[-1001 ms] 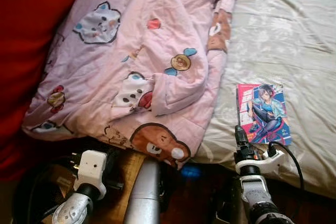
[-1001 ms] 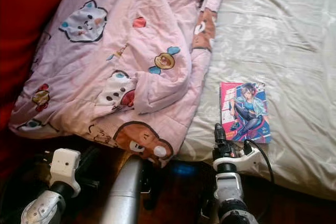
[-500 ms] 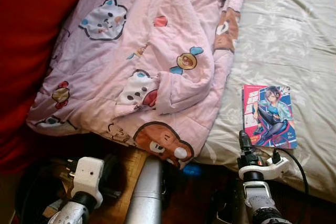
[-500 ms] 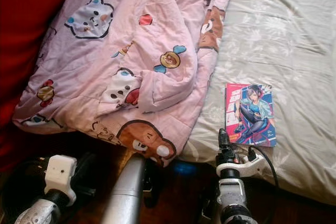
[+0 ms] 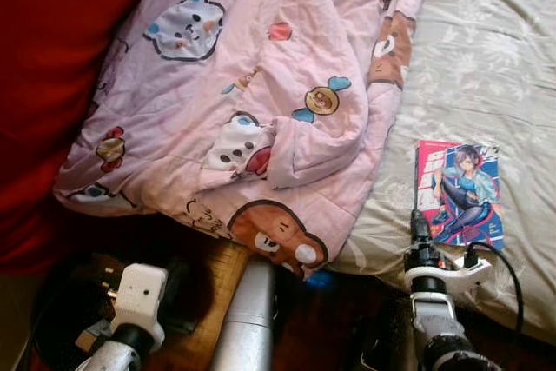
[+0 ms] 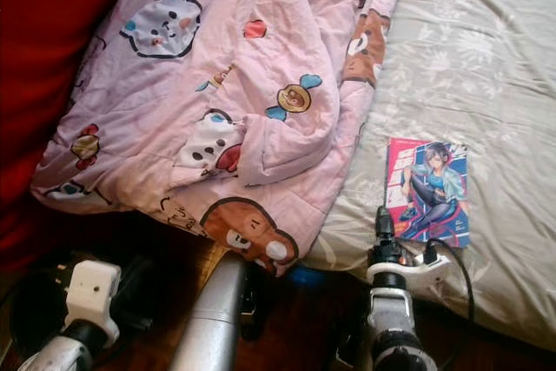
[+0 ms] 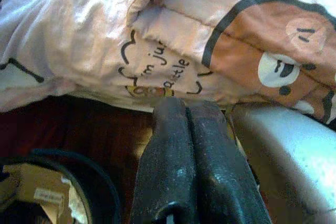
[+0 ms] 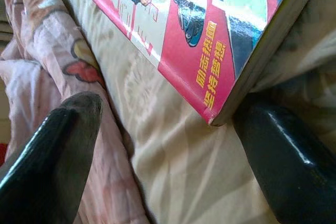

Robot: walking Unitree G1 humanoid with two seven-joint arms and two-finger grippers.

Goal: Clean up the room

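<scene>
A manga book (image 5: 460, 193) with a pink and blue cover lies flat on the pale floral bed sheet (image 5: 486, 67). My right gripper (image 5: 420, 225) is at the bed's near edge, just short of the book's near left corner. In the right wrist view its fingers (image 8: 63, 145) are open, and the book's corner (image 8: 210, 51) lies between them. A crumpled pink blanket (image 5: 261, 84) with bear prints covers the bed's left half and hangs over the edge. My left gripper (image 7: 186, 108) is shut on nothing, low and pointing at the blanket's hanging hem (image 7: 157, 72).
A red fabric mass (image 5: 52, 58) rises along the left. A dark round bin (image 7: 31, 192) holding cardboard sits on the wooden floor (image 5: 217, 275) below the left arm. A silver tube (image 5: 248, 319) stands upright between my arms.
The whole picture has slid right and a little down, so the camera has moved. My right gripper keeps its place by the book's corner. The left arm has shifted slightly.
</scene>
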